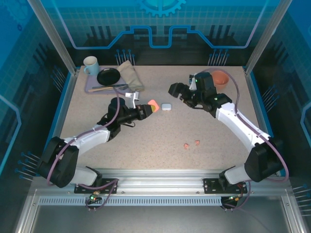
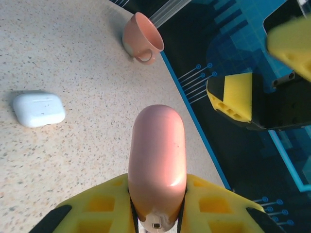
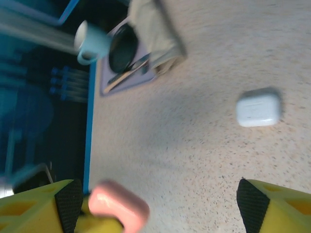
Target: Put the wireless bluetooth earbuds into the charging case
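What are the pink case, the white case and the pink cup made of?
The pink case looks like smooth glossy plastic: a bright highlight sits on its rounded shell. The white case looks like plastic too, with a softer sheen. The pink cup could be ceramic or plastic; its smooth, even surface leaves that open.

a robotics lab test cell, not a home. a left arm (image 1: 92,138) and a right arm (image 1: 238,121) are bolted to an aluminium rail (image 1: 155,174) at the near edge of a speckled tabletop (image 1: 160,133). metal frame posts (image 1: 51,34) and blue panels (image 1: 160,24) printed with gear and circuit shapes fence it in. household things are few. ahead of the right fingers (image 3: 272,204) are a pale mug (image 3: 90,41), a dark dish (image 3: 124,51) and a folded cloth (image 3: 155,29) at a lilac tray (image 3: 109,81). ahead of the left fingers (image 2: 92,208) a pink cup (image 2: 142,38) stands by the tabletop's edge.
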Robot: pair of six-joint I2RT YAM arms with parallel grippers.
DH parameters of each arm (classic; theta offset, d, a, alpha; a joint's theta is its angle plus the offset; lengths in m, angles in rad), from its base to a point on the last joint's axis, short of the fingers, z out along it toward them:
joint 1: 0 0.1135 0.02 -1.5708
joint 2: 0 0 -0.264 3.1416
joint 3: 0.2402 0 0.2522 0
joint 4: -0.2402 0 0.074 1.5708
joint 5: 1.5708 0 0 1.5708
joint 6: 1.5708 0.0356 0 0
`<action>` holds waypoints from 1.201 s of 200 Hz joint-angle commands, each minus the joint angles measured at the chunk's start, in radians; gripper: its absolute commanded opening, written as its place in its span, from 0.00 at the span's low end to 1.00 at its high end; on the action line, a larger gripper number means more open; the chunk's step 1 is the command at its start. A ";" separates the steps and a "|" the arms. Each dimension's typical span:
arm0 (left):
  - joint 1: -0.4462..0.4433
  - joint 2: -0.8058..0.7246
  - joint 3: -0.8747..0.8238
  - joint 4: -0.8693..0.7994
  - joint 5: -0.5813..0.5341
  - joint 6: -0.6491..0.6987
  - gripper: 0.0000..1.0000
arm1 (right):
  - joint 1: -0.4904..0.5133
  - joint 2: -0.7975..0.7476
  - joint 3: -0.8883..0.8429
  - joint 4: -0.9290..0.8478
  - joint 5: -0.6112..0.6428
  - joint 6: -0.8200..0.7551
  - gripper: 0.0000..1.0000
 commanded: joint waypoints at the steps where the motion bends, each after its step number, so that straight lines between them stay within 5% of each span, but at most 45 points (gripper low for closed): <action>1: 0.048 -0.016 0.076 -0.151 0.239 0.090 0.05 | 0.006 -0.035 -0.090 0.099 -0.205 -0.291 0.86; 35: 0.051 0.006 0.168 -0.290 0.341 0.164 0.05 | 0.049 -0.012 -0.126 0.205 -0.283 -0.302 0.84; 98: 0.051 0.014 0.212 -0.340 0.364 0.183 0.05 | 0.115 0.119 -0.037 0.180 -0.259 -0.328 0.80; 162: 0.051 -0.026 0.223 -0.344 0.367 0.185 0.03 | -0.028 0.119 -0.183 0.235 -0.233 -0.275 0.73; 240: 0.051 -0.009 0.219 -0.315 0.377 0.175 0.03 | -0.022 -0.019 -0.212 0.273 -0.351 -0.232 0.67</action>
